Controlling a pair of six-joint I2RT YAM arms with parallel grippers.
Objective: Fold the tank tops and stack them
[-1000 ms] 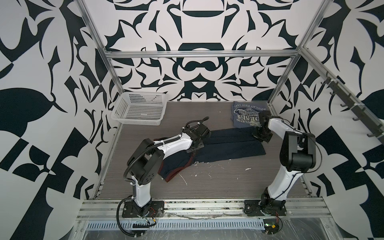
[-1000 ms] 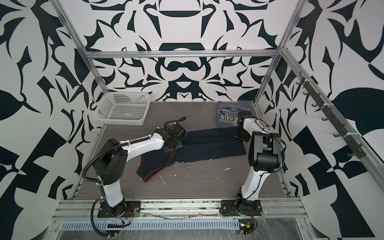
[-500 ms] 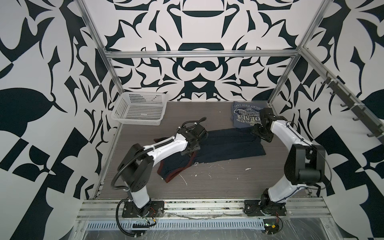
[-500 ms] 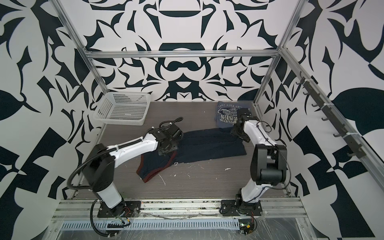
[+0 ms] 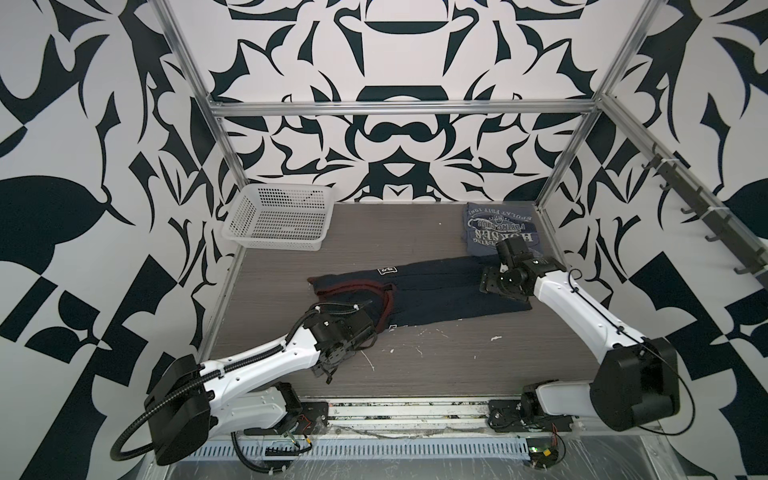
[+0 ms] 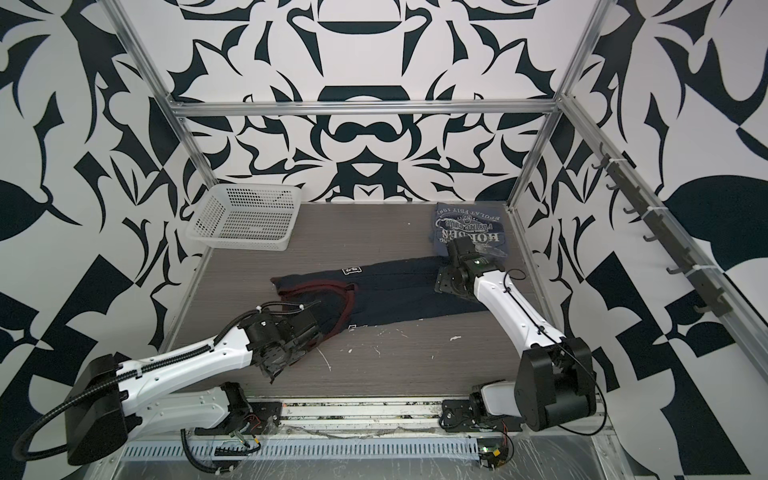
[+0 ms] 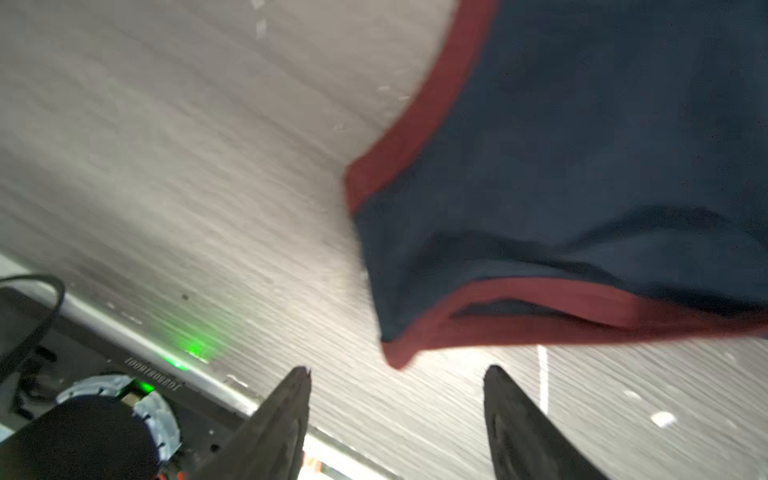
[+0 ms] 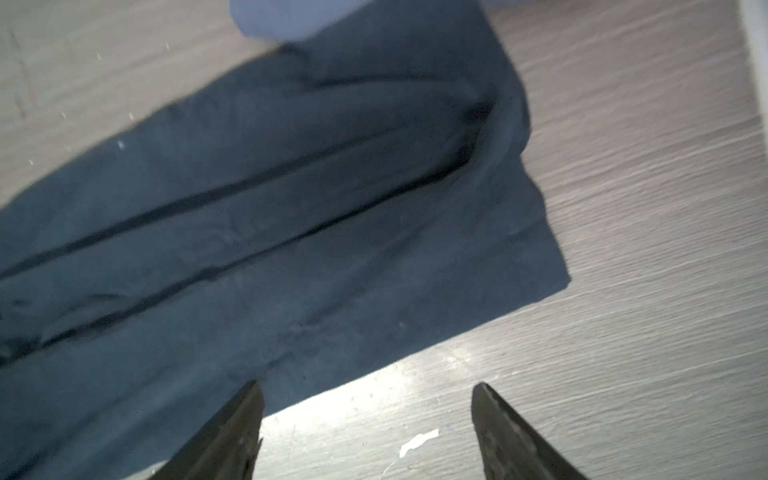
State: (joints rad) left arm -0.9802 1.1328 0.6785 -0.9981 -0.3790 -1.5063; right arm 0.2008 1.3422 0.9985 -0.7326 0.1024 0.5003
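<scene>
The navy top lies in a long folded strip across the table, its hem end touching the folded grey top in the back right corner. The left claw stands wide apart, empty, just beside the red-trimmed straps. The right claw stands wide apart, empty, at the hem end.

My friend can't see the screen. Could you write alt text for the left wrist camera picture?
Blurred close-up: a navy top with red trim lies on a grey table, a strap end just ahead of the open left gripper. Its two dark fingers stand apart, gripping nothing.
</scene>
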